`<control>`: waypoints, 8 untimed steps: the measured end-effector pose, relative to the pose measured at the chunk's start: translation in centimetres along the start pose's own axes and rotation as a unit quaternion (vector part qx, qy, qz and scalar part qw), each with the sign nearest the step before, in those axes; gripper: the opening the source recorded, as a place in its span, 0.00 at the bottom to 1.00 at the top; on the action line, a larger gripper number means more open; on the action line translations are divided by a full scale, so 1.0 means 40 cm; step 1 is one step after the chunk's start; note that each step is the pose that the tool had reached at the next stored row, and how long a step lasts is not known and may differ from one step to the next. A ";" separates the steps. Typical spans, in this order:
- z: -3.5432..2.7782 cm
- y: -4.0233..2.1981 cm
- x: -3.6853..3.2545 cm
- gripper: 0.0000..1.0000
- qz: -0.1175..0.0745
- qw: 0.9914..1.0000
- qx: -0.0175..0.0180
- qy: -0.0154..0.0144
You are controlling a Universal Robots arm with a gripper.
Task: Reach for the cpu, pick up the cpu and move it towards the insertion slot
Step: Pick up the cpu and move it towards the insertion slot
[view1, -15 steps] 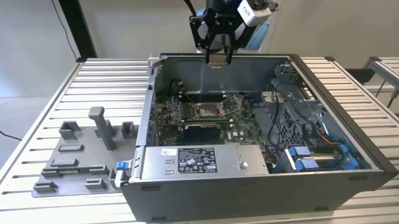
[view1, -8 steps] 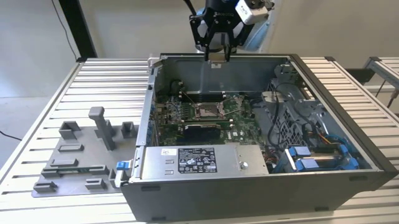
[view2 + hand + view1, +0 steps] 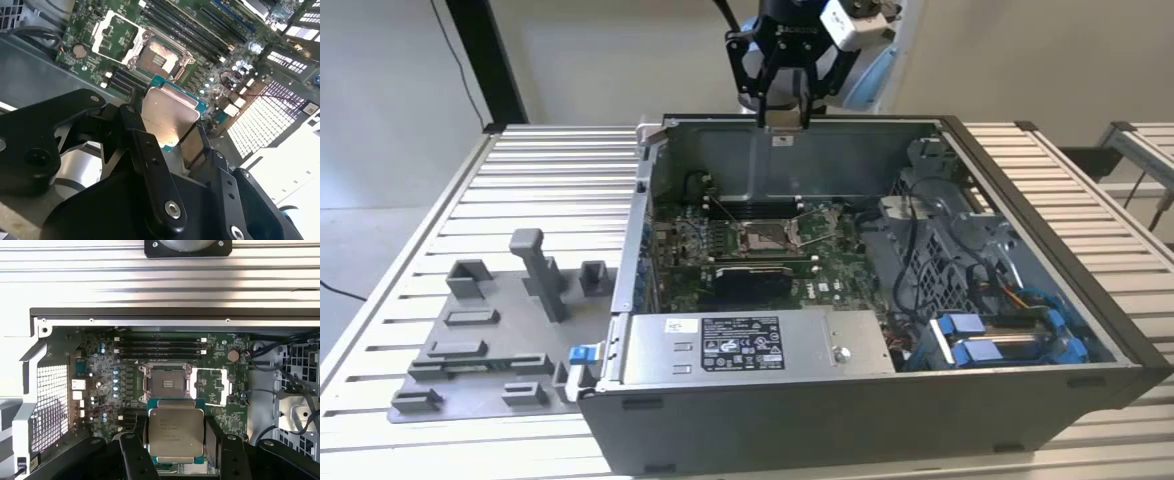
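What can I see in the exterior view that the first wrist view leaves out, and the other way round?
The exterior view alone takes in the grey plastic tray beside the computer case, with the gripper high above the case. The first wrist view alone gives a close look at the cpu clamped between the gripper's fingers, its silvery top facing the camera. Both show the insertion slot on the green board, lying open.

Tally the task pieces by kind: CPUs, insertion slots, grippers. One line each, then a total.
cpu: 1, held between the gripper's fingers above the open case
insertion slot: 1, open on the motherboard
gripper: 1
Total: 3
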State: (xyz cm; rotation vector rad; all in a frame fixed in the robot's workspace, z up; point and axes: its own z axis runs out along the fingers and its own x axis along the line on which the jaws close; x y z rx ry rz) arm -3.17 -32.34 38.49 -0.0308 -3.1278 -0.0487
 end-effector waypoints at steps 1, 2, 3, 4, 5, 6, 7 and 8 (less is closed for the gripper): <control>0.001 0.001 0.000 0.00 0.000 1.000 0.000 0.000; 0.001 0.001 0.000 0.00 0.000 1.000 0.000 0.000; 0.001 0.001 0.000 0.00 0.000 1.000 0.000 0.000; 0.001 0.001 0.000 0.00 0.000 1.000 0.000 0.000; 0.001 0.001 0.000 0.00 0.000 1.000 0.000 0.000; 0.001 0.001 0.000 0.00 0.000 1.000 0.000 0.000; 0.001 0.001 0.000 0.00 0.000 1.000 0.000 0.000; 0.001 0.001 0.000 0.00 0.000 1.000 0.000 0.000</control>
